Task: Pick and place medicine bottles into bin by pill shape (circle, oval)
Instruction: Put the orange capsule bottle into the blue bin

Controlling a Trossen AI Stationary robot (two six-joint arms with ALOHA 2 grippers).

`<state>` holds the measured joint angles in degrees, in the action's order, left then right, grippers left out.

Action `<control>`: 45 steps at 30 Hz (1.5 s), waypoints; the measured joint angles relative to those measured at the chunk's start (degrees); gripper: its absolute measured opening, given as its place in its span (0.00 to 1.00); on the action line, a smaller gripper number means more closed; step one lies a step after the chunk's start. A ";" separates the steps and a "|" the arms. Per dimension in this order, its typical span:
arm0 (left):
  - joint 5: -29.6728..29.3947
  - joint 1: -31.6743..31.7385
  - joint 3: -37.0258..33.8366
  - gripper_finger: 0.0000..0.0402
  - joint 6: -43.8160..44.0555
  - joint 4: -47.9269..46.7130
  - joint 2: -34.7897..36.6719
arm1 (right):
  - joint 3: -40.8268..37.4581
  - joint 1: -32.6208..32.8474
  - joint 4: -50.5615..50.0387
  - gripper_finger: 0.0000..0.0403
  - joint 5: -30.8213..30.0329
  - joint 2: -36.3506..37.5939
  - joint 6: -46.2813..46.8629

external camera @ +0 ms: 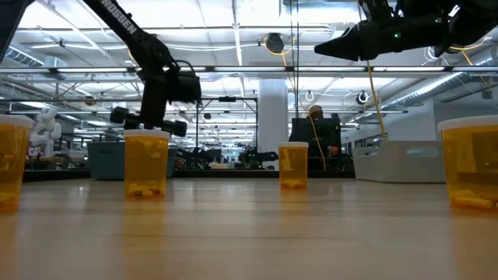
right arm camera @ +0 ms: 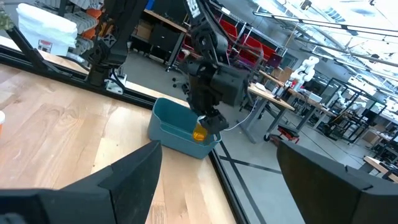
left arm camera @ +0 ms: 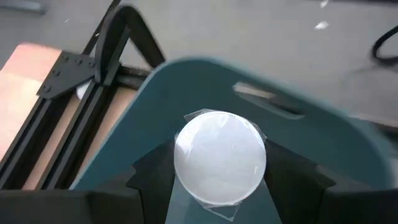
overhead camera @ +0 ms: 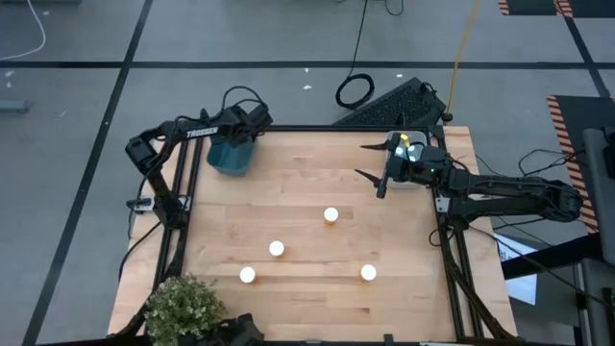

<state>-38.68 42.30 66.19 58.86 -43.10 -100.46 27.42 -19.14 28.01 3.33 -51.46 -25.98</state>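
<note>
The left hand (left arm camera: 219, 186) is closed on one medicine bottle (left arm camera: 220, 163), white cap up between its fingers, directly over the open teal bin (overhead camera: 229, 158) at the worktop's far left corner. From the right wrist view the bottle's body shows orange (right arm camera: 199, 132), hanging down into the bin; whether it touches the bin cannot be told. Four more bottles stand upright on the wooden worktop (overhead camera: 307, 168), well apart from each other: one near the centre (overhead camera: 331, 214), one left of centre (overhead camera: 276, 249), and two nearer the front edge (overhead camera: 247, 275) (overhead camera: 368, 273). The far half of the worktop between the two arms lies open. The right hand (overhead camera: 369, 161) hovers high at the far right edge, fingers spread wide, holding nothing. A pale bin under it (overhead camera: 413, 149) is mostly hidden. A potted plant (overhead camera: 183, 308) sits at the front left corner.
</note>
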 joint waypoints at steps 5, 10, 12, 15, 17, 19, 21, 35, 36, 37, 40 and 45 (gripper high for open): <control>0.05 0.34 -0.09 0.56 0.80 -0.51 -1.37 | 0.00 -0.02 0.00 0.78 0.00 0.00 -0.02; 0.51 0.43 -0.09 0.56 1.30 -2.17 -1.50 | 0.00 0.00 0.00 0.78 0.00 0.00 -0.09; 0.66 0.44 -0.09 0.56 1.69 -3.43 -1.56 | 0.00 -0.02 0.00 0.78 0.00 0.00 -0.11; 0.76 0.44 -0.09 0.56 1.76 -3.71 -1.56 | 0.00 -0.02 0.00 0.78 0.00 0.00 -0.14; 0.79 0.44 -0.09 0.58 1.70 -3.64 -1.56 | 0.00 -0.02 0.00 0.78 0.00 0.00 -0.13; 1.04 0.44 -0.09 0.61 1.64 -3.64 -1.56 | 0.00 -0.02 0.00 0.78 0.00 0.00 -0.15; 1.03 0.44 -0.09 0.65 1.68 -3.62 -1.56 | 0.00 -0.02 -0.07 0.78 0.00 0.00 -0.15; -0.40 -3.38 0.02 0.75 -1.75 -3.94 6.69 | 0.02 -0.01 -0.02 0.78 0.00 -0.23 1.63; -0.34 -4.14 0.02 0.74 -3.03 -3.67 7.88 | 0.02 -0.01 -0.09 0.78 0.00 -0.26 2.25; -0.34 -4.98 0.02 0.74 -4.13 -3.23 9.01 | 0.03 0.00 -0.11 0.78 0.00 -0.35 3.13; 0.18 -8.13 0.02 0.72 -7.85 -3.03 12.66 | 0.07 0.00 -1.52 0.78 0.00 -0.57 6.43; 0.33 -14.71 0.02 0.70 -13.31 -0.77 18.35 | 0.07 0.66 -4.35 0.78 0.00 -0.59 10.41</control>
<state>-38.36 27.59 66.22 45.55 -43.86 -82.10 27.49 -18.48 23.66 3.33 -52.05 -15.56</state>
